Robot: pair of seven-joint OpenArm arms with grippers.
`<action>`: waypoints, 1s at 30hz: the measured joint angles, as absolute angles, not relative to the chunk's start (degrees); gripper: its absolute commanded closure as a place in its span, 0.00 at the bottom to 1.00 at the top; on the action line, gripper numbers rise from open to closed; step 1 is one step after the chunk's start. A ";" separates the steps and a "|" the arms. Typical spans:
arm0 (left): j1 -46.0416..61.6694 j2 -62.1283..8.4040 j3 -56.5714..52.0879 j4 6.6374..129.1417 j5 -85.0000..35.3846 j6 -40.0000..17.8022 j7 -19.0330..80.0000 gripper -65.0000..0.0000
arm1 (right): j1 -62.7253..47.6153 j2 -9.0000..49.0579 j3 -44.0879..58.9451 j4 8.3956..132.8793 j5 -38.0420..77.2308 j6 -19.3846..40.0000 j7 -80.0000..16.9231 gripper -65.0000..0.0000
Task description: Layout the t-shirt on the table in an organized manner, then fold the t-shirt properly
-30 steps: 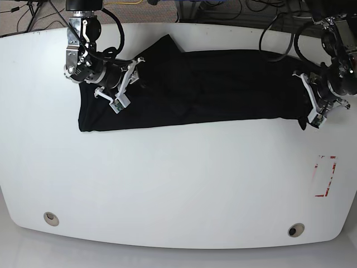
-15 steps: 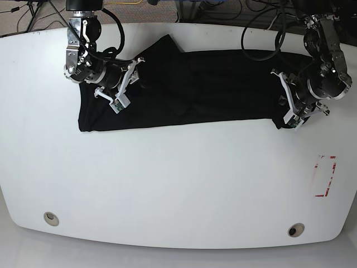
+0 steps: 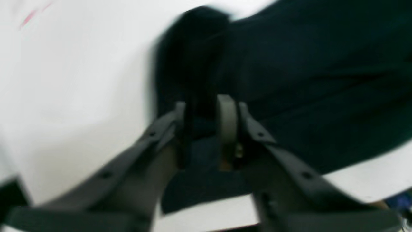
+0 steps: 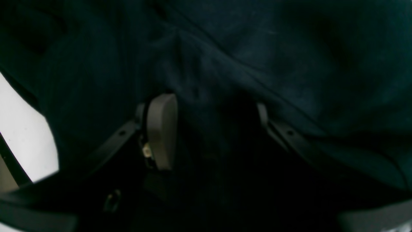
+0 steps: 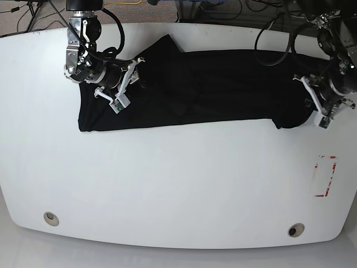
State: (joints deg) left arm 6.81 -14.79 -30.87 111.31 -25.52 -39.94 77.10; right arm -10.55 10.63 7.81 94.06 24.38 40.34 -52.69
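Nearest to me on the table are two round metal grommets, one at the front on the base view's left and one on its right. A red tape rectangle sits above the right-hand one. All three lie well apart from the t-shirt.

Further back, the t-shirt stretches as a long black band across the far half of the white top. My left gripper, on the base view's right, has its jaws nearly together, empty above the cloth's end. That wrist picture is blurred. My right gripper is over the opposite end. Its jaws are partly open above the dark cloth. One grey pad shows clearly; the other finger is mostly in shadow.

Beyond the far edge, dark cables hang behind the table.
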 measured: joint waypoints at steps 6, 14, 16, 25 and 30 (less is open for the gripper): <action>5.82 -15.44 -38.63 105.43 -26.35 -39.94 77.25 0.35 | -10.55 10.61 7.79 94.04 24.40 40.34 -52.66 0.54; 3.64 -19.20 -43.38 88.62 -37.54 -39.94 77.14 0.36 | -10.55 10.63 7.77 94.04 24.40 40.34 -52.64 0.54; 2.74 -20.62 -43.64 83.96 -40.16 -39.94 77.19 0.36 | -10.52 10.63 7.75 94.04 24.34 40.34 -52.71 0.54; -0.51 -22.28 -42.76 71.16 -45.25 -39.75 76.99 0.36 | -10.55 10.61 7.75 94.04 24.45 40.34 -52.62 0.54; -1.34 -23.09 -37.41 69.04 -45.63 -39.99 76.86 0.36 | -10.55 10.61 7.77 94.02 24.43 40.32 -52.69 0.54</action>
